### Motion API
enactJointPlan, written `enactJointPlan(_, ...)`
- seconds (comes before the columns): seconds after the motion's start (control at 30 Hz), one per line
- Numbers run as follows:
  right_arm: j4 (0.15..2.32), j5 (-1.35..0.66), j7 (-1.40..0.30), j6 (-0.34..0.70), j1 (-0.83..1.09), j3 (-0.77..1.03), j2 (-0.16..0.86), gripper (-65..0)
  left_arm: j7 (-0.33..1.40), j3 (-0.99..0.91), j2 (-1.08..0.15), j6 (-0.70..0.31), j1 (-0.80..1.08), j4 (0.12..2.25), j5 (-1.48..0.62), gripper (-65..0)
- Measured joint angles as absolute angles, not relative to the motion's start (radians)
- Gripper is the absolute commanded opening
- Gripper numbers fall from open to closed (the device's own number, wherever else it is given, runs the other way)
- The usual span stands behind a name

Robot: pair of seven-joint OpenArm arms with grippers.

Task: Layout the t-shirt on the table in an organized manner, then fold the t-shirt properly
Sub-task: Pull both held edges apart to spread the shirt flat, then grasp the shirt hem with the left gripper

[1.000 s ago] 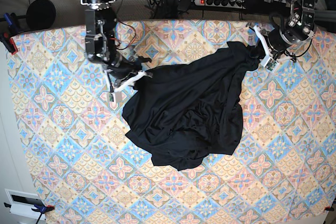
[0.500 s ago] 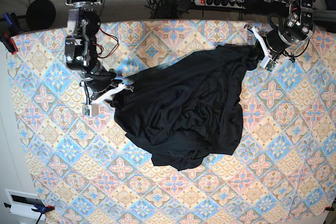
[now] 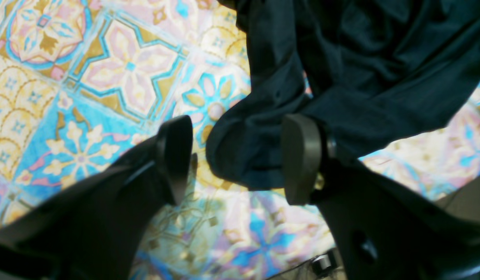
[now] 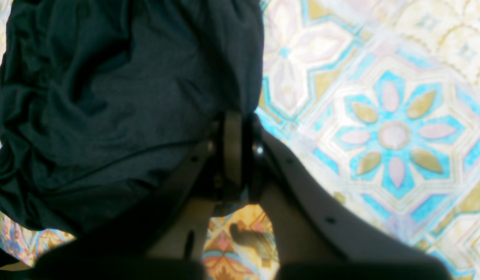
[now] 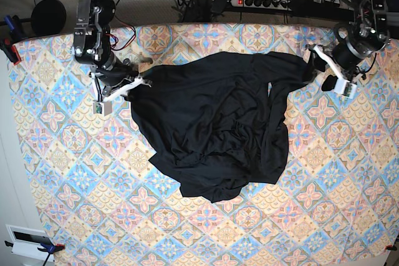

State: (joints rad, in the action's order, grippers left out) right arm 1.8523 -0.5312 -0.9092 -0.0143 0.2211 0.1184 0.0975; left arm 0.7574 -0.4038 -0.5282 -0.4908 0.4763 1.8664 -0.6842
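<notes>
Status: layout stage, partly done; folding not started.

My 2 arms sit at opposite ends of the t-shirt (image 5: 218,123), which lies on the table (image 5: 75,204) toward the far edge, bunched rather than flat.

1. My right gripper (image 4: 240,155): jaws closed tight on a fold of black fabric at the garment's edge; in the base view this is the corner on that view's left, and the cloth runs taut from my fingers toward the middle of the shirt.

2. My left gripper (image 3: 236,155): jaws standing wide apart; a rounded lobe of fabric, likely a sleeve end, lies on the table between the 2 fingertips (image 3: 300,155) without being pinched; I hold nothing on this side.

3. Garment condition: the far edge is stretched roughly along the table's far side; the body below it is heaped in creases; the near hem is crumpled and curled under; neither sleeve nor collar can be told apart with certainty.

Remaining work, as I judge it: smooth the body; pull the hem down and square; lay out both sleeves; only then begin the folds.
</notes>
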Motion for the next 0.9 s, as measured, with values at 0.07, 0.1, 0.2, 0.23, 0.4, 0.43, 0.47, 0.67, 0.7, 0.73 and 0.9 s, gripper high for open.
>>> enactJointPlan(0.07,1.854,-0.534,-0.894,-0.015,0.241,0.118,0.101,-65.0,0.758,-0.459,-0.529,-0.486,0.466,1.867,-0.721,-30.5)
enactJointPlan(0.1,1.861,-0.532,-0.901,-0.018,0.260,0.117,0.101,-65.0,0.764,-0.472,-0.529,-0.466,0.448,1.866,-0.735,-31.1)
enactJointPlan(0.2,1.900,-0.534,-0.914,-0.015,0.327,0.116,0.096,-65.0,0.772,-0.479,-0.531,-0.475,0.390,1.866,-0.791,-34.0)
enactJointPlan(0.23,1.908,-0.535,-0.910,-0.014,0.341,0.116,0.099,-65.0,0.795,-0.476,-0.528,-0.477,0.369,1.868,-0.792,-34.9)
enactJointPlan(0.4,1.916,-0.530,-0.897,-0.015,0.374,0.128,0.184,-65.0,0.972,-0.478,-0.450,-0.474,0.257,1.864,-0.775,-39.3)
enactJointPlan(0.43,1.916,-0.538,-0.899,-0.012,0.379,0.139,0.188,-65.0,0.983,-0.474,-0.444,-0.476,0.245,1.864,-0.779,-39.7)
enactJointPlan(0.47,1.916,-0.543,-0.899,-0.012,0.383,0.154,0.189,-65.0,0.989,-0.470,-0.442,-0.478,0.237,1.864,-0.785,-40.1)
enactJointPlan(0.67,1.911,-0.525,-0.904,-0.006,0.368,0.308,0.190,-65.0,1.007,-0.454,-0.384,-0.473,0.195,1.864,-0.722,-40.7)
enactJointPlan(0.7,1.910,-0.492,-0.917,-0.004,0.353,0.342,0.191,-65.0,1.005,-0.439,-0.381,-0.476,0.189,1.864,-0.696,-40.7)
enactJointPlan(0.73,1.908,-0.428,-0.921,-0.009,0.331,0.370,0.191,-65.0,1.003,-0.426,-0.377,-0.476,0.186,1.864,-0.677,-40.7)
enactJointPlan(0.9,1.873,-0.184,-0.896,0.001,0.205,0.397,0.197,-65.0,1.003,-0.414,-0.349,-0.476,0.192,1.864,-0.627,-40.7)
